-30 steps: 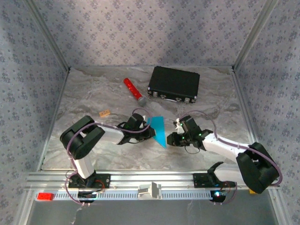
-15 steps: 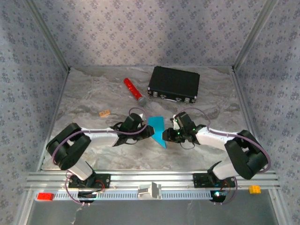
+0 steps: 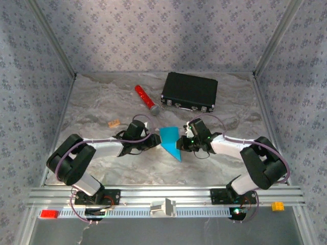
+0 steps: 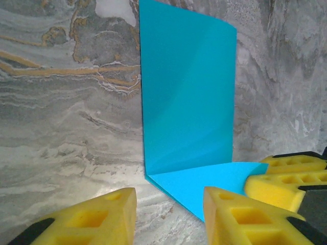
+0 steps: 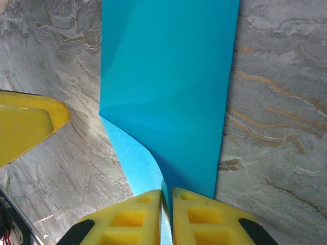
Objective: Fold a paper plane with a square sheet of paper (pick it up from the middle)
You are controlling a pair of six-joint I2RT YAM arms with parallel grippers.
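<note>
Table point(image 3: 102, 163): grey marbled top, with the items below on it.
Black case point(image 3: 189, 91): closed, flat, at the far side, right of centre.
Left gripper point(image 4: 168, 193): low, just left of the paper; jaws partly apart, gripping nothing.
Right gripper point(image 5: 166, 196): yellow pads pinched tight on one edge of the paper.
Sheet of paper point(image 3: 170, 140): cyan, mid-table between both grippers; creased, one part raised, a flap lying flat.
Red cylinder point(image 3: 145, 99): lying left of the case, beyond the paper.
Tan block point(image 3: 114, 123): small, beyond the left arm.
</note>
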